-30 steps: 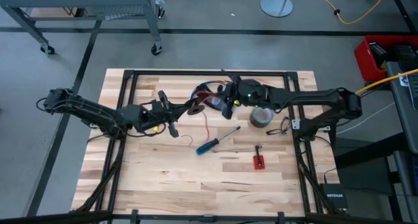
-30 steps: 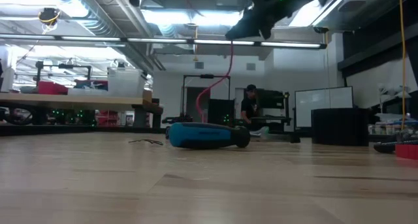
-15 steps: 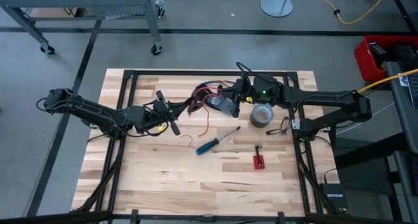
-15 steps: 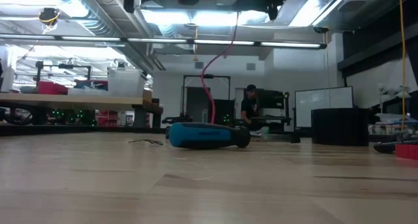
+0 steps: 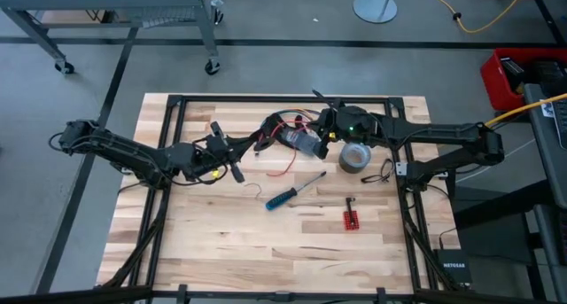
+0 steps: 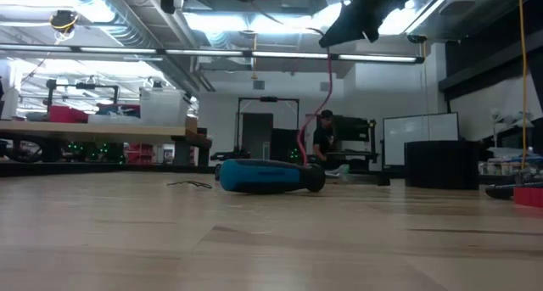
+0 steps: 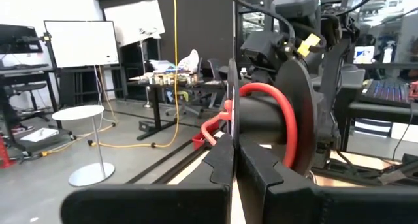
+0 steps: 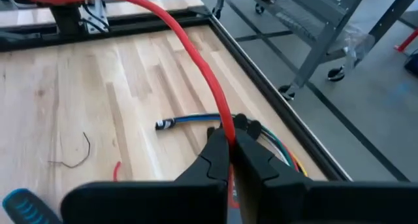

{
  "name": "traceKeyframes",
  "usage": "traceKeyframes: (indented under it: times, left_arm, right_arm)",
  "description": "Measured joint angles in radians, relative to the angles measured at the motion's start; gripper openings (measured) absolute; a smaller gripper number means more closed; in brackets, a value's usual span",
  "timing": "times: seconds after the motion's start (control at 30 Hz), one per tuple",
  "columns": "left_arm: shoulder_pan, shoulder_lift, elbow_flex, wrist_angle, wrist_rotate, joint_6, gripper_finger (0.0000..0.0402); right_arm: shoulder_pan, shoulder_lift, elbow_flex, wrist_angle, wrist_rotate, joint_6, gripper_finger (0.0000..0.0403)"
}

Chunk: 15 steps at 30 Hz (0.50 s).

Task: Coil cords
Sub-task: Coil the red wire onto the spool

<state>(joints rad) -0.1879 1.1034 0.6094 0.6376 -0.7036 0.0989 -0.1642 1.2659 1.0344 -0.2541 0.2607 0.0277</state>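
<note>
Both arms reach inward, left claw point(image 5: 252, 150) and right claw point(image 5: 306, 140) apparently clamped shut.

White lettering "NETGEAR" on a black box point(image 5: 454, 266) by the table's corner

Even overhead light falls on the table point(image 5: 221, 242), with soft, faint shadows. In the low view ceiling lights point(image 6: 246, 21) glare bright, and the near tabletop is blurred. Both wrist views show their own fingers out of focus.
</note>
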Motion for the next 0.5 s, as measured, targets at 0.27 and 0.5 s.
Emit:
traceKeyframes:
  times: [0.27, 0.5]
  left_arm:
    - [0.001, 0.0, 0.0, -0.06, -0.003, -0.039, 0.0]
    - [0.001, 0.0, 0.0, -0.089, -0.093, -0.058, 0.0]
  right_arm:
    - [0.0, -0.026, 0.0, 0.128, -0.026, -0.01, 0.0007]
    - [0.0, -0.07, 0.0, 0.155, -0.084, -0.01, 0.0007]
